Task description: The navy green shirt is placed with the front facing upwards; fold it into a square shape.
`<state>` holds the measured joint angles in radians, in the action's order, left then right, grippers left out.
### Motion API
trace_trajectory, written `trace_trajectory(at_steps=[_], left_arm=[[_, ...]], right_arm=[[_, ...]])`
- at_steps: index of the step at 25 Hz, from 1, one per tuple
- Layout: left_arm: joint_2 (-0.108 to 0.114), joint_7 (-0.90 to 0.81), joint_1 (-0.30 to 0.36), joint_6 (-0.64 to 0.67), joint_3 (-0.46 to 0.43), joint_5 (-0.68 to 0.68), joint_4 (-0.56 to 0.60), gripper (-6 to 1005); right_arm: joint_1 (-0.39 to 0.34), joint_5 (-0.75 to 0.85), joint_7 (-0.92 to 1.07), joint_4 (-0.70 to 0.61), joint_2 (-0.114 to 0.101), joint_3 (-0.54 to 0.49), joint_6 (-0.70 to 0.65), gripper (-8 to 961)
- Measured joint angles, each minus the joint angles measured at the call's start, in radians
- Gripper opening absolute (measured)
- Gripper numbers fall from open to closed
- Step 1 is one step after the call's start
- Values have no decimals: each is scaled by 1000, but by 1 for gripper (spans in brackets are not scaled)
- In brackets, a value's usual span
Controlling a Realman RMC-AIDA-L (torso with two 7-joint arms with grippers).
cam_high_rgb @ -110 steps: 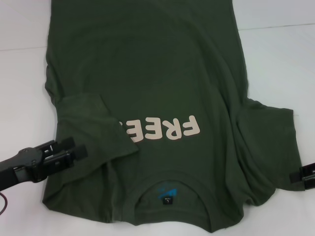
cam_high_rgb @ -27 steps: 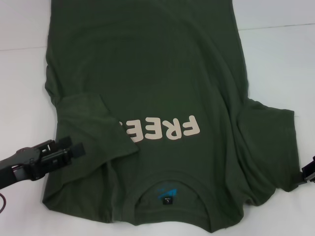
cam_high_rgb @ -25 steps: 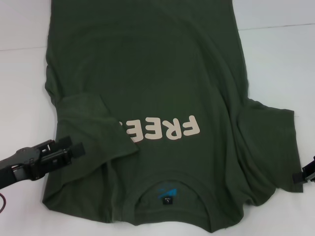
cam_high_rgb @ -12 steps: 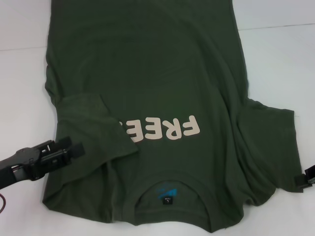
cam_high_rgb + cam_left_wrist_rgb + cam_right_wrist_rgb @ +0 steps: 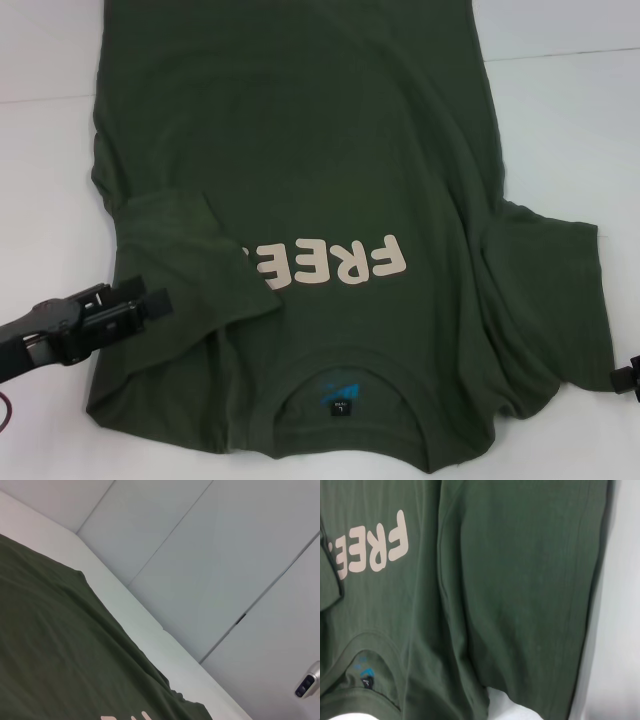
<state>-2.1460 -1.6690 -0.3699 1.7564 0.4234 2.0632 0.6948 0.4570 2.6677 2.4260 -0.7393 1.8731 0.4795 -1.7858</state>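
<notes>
Lower at the edge now, the right tool [image 5: 630,378], grip unclear, nears the navy green shirt [image 5: 300,130] reading "FREE" [image 5: 335,260].

You saw the navy green shirt [image 5: 330,160] spread flat, front up, collar nearest the robot, its cream "FREE" lettering [image 5: 325,262] partly hidden. Its left sleeve [image 5: 190,255] lay folded inward over the chest, while the right sleeve [image 5: 545,290] stayed spread outward, wrinkled.
</notes>
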Motion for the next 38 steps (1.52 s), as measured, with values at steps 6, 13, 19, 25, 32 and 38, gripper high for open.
trace_trajectory(at_steps=[6, 13, 19, 25, 32, 38], left_arm=[[0, 0, 1, 0, 0, 0, 0, 767], [0, 0, 2, 0, 0, 0, 0, 767], [0, 0, 2, 0, 0, 0, 0, 767], [1, 0, 2, 0, 0, 0, 0, 768], [1, 0, 2, -6, 0, 0, 0, 768], [0, 0, 2, -7, 0, 0, 0, 768]], right_arm=[[2, -3, 10, 5, 0, 0, 17, 477], [12, -5, 13, 9, 9, -1, 27, 494], [16, -7, 13, 11, 11, -1, 28, 492], [16, -3, 13, 11, 12, 0, 28, 491], [17, -2, 13, 13, 16, 7, 35, 490], [18, -2, 13, 14, 16, 4, 38, 493]])
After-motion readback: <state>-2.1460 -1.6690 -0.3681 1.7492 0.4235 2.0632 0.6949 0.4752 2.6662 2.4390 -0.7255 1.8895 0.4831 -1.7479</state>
